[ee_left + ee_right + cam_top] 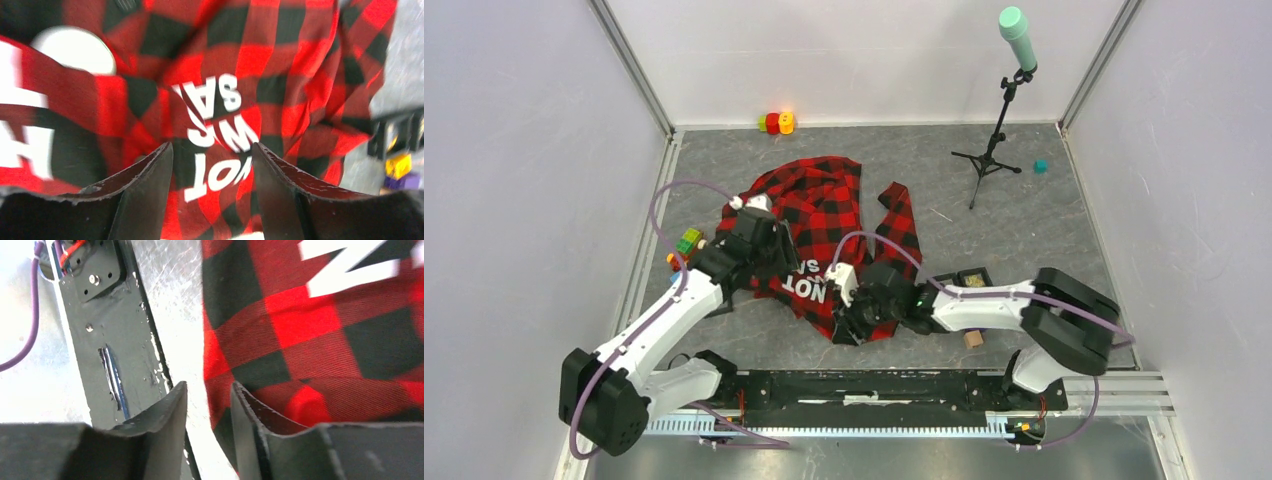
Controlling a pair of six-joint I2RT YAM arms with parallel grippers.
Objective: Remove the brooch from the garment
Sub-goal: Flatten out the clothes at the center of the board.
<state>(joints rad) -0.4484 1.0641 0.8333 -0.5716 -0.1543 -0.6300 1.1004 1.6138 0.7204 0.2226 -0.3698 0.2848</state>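
The garment (pixel 824 215), a red-and-black check shirt with white block letters, lies crumpled in the middle of the table. My left gripper (pixel 762 248) hangs over its left part. In the left wrist view this gripper (pixel 211 146) is open, with the lettered cloth (pixel 215 125) below the gap. A round white patch (pixel 75 50) shows at the upper left; I cannot tell whether it is the brooch. My right gripper (pixel 854 312) is at the shirt's near edge. In the right wrist view it (pixel 208 385) stands slightly open and empty, the cloth edge (pixel 220 365) beside its right finger.
A microphone stand (pixel 999 120) and a teal block (pixel 1040 166) stand at the back right. Coloured toys (pixel 774 122) sit at the back wall, and blocks (pixel 686 243) lie left of the shirt. A black tray (pixel 969 279), a wooden cube (pixel 972 339) and the black base rail (pixel 110 330) are nearby.
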